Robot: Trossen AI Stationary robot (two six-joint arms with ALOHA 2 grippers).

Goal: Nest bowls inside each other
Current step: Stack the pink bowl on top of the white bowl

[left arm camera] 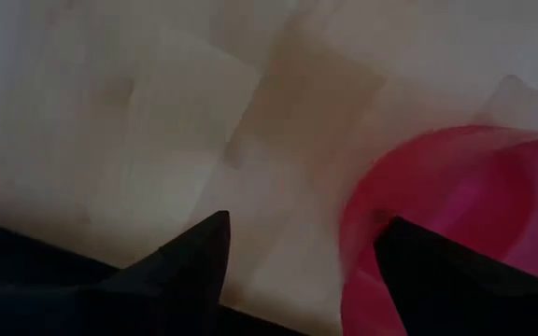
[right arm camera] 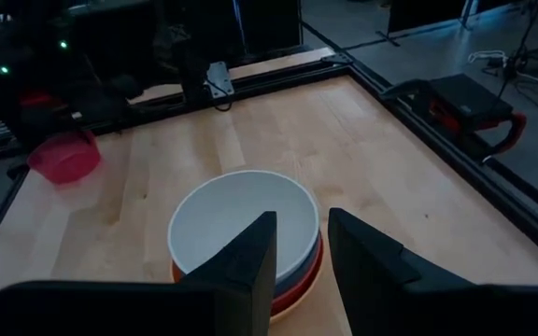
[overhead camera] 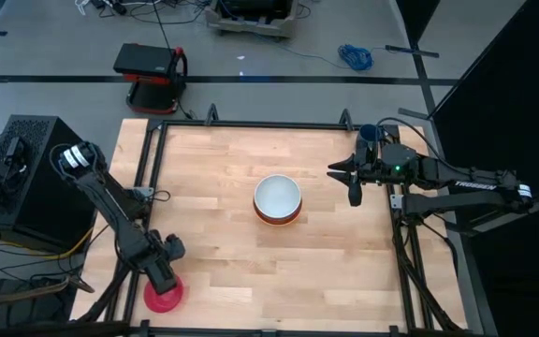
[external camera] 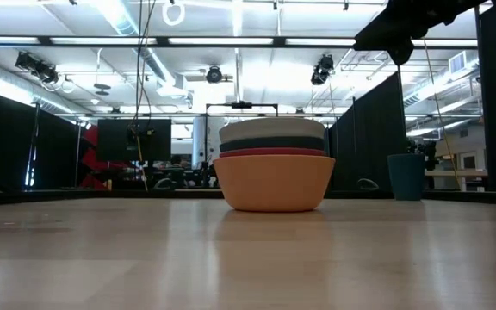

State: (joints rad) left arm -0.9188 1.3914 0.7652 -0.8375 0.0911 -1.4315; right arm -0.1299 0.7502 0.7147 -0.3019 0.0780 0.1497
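Observation:
A stack of bowls (overhead camera: 277, 199) rests on its orange bottom bowl (external camera: 274, 185) at the table's middle. Above the orange one come a red and a teal one, with a white bowl (right arm camera: 241, 224) on top. A magenta bowl (overhead camera: 163, 298) sits alone near the table's near left corner. My left gripper (left arm camera: 304, 222) points down over it, open. One finger (left arm camera: 437, 271) is over the bowl's inside and the other (left arm camera: 190, 266) outside its rim (left arm camera: 358, 224); no touch shows. My right gripper (right arm camera: 302, 247) waits open in the air at the table's right, facing the stack.
A dark metal frame (overhead camera: 251, 124) runs round the wooden table. A teal cup (external camera: 406, 176) stands at the far right corner (overhead camera: 371, 134). Bare wood lies between the magenta bowl and the stack.

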